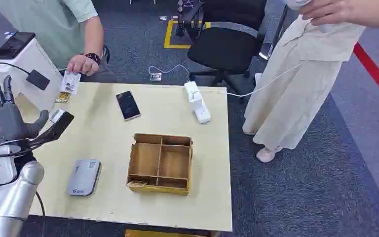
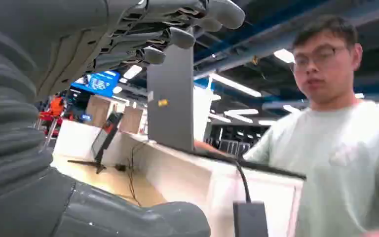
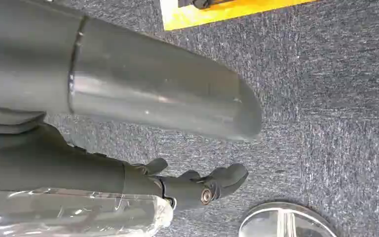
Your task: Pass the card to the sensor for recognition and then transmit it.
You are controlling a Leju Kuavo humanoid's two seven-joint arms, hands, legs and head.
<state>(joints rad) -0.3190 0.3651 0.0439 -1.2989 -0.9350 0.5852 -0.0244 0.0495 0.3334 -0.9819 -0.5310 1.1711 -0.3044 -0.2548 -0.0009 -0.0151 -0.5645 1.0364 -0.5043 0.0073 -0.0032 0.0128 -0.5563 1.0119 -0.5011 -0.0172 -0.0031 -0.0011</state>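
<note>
1. Nearest the head camera, the silver left arm rises from the bottom-left corner; the left hand (image 1: 2, 116) is held upright, palm toward the table, fingers spread and nothing in it.
2. Left wrist view shows that same hand (image 2: 44, 123) from behind, its fingers (image 2: 197, 19) stretched apart, and past them a person in a pale green shirt (image 2: 345, 163), a laptop lid (image 2: 170, 98) on a white stand (image 2: 212, 182) and lit ceiling strips.
3. Just right of the left hand in the head view, a dark scanner-like device (image 1: 56, 126) juts out over the table (image 1: 103, 128).
4. Farther back, the person's hand (image 1: 81, 64) holds the card (image 1: 70, 82) at the table's far left edge, well apart from the robot's hand; a small yellow item (image 1: 62, 97) lies just below it.
5. Toward the near edge lies a grey sensor box (image 1: 84, 177).
6. At mid-table, a dark phone (image 1: 128, 105) lies flat.
7. Right of the sensor box stands a wooden divided tray (image 1: 160, 163), with a small card-like item in its near-left slot.
8. At the far right edge lies a white power strip (image 1: 197, 101).
9. Beyond the table stand a black office chair (image 1: 227, 47) and a second person in beige clothing (image 1: 296, 79).
10. Right wrist view looks down at grey carpet (image 3: 335, 98); the right hand (image 3: 197, 185) hangs there with fingers extended, holding nothing.
</note>
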